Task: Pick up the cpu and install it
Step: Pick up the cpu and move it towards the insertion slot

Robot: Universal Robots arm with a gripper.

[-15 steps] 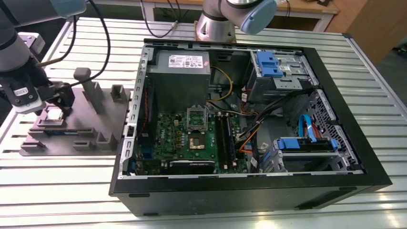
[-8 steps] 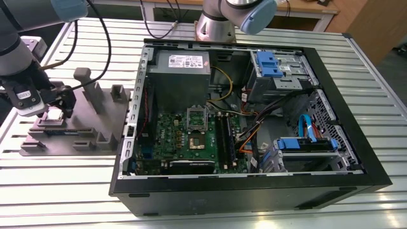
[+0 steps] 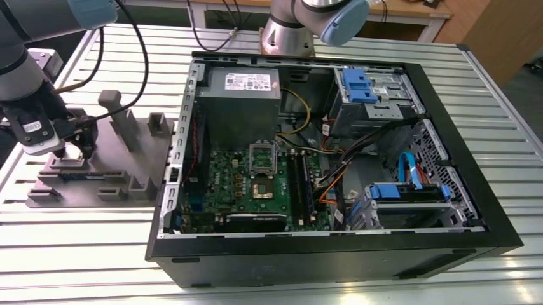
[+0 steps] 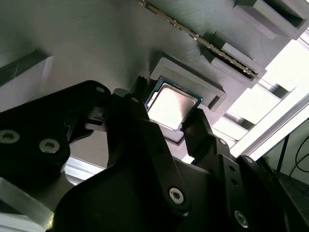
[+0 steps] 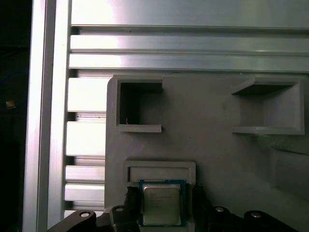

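The end effector [image 3: 72, 152] hangs low over a grey moulded fixture [image 3: 110, 184] that lies on the slatted metal table [image 3: 85, 254], at the exterior view's left of the open computer case [image 3: 339, 254].

The cpu [image 5: 161, 203] lies flat in a shallow seat with a raised rim on that fixture, its silvery metal top facing up and a thin green border showing around it. It is close to square, so it has no marked long axis; its edges run parallel to the rim of the seat and to the fixture's other pockets.

In both wrist views the end effector [image 5: 164, 193] straddles the chip with its black fingers [image 5: 131, 195] apart — one along each of two opposite edges. They sit very near those edges, but a sliver of grey shows on at least one side, and the chip rests in its seat, not lifted.

In the second wrist view the cpu [image 4: 171, 104] shows between the two finger tips of the end effector [image 4: 166, 108].

Inside the case the green motherboard [image 3: 246, 184] lies flat — well apart from the chip.
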